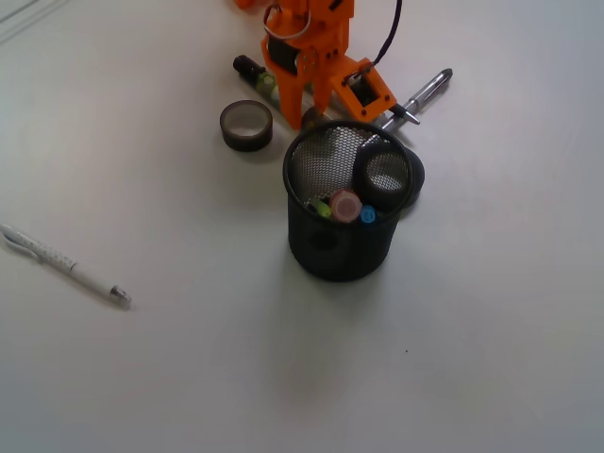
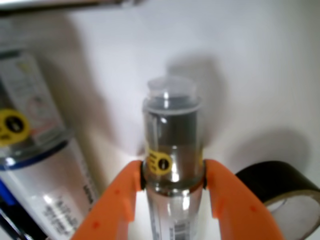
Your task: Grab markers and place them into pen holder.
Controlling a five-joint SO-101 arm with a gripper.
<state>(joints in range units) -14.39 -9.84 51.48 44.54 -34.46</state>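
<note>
The gripper (image 2: 173,187) clamps a marker (image 2: 172,150) bearing a yellow round sticker, its print unreadable.

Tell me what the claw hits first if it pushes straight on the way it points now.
Nothing beyond the marker already pinched in the claw; its cap points at bare table. The tape roll sits off to one side. Depth is uncertain.

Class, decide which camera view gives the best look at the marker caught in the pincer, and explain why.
The wrist view. There the marker fills the middle, its barrel clamped between the orange pincer fingers, with a yellow label showing. The front view shows only its dark end and some yellow-green barrel behind the arm.
</note>
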